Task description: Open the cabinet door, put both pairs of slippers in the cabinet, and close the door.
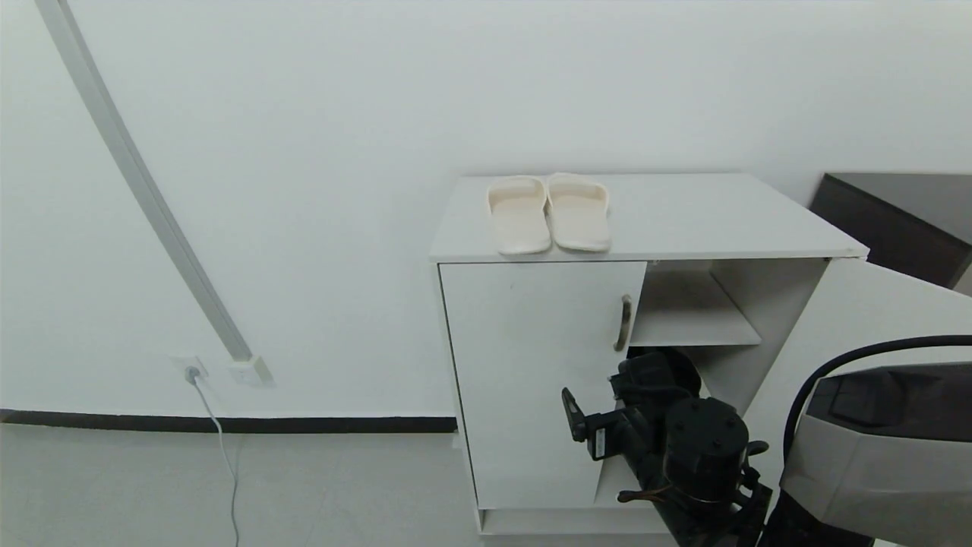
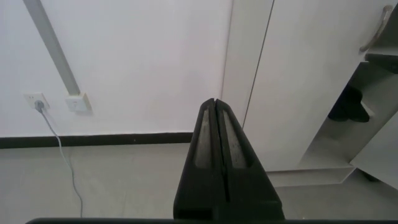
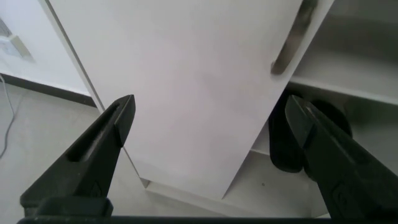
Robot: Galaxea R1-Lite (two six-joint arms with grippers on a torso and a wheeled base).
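**One pair on top, one pair inside, right door open**

Far left: a grey conduit (image 1: 144, 190) slanting down the wall to a small box, with a socket (image 1: 190, 370) just beside it and a pale cable (image 1: 224, 448) trailing from the socket to the floor (image 1: 114, 486).

Next: the left gripper (image 2: 215, 140), fingers pressed flat together with nothing between them, pointed toward the base of the wall and the left side of the cabinet (image 1: 721, 213).

On the cabinet top: cream slippers (image 1: 548, 213), side by side and touching, lying flat. Nearer the left edge than the right, reaching almost to the front edge, well apart from the right corners.

Below them: the left door (image 1: 531, 380), shut flush, its handle (image 1: 626, 323) upright along the door's right edge.

Right of that door, the open half of the cabinet: a shelf (image 1: 691, 311) across the upper part. Black slippers (image 2: 348, 106) in the lower compartment under it, standing near the compartment's left side, just behind the closed door's edge.

In front of the closed door and the lower compartment: the right gripper (image 3: 210, 106), fingers spread wide, holding nothing, apart from the door and the handle. Black slippers partly hidden behind one finger in the right wrist view.

Farther right: the right door (image 1: 858, 311), swung wide open.

Far right, against the wall: a dark piece of furniture (image 1: 896, 220), standing apart from the cabinet.
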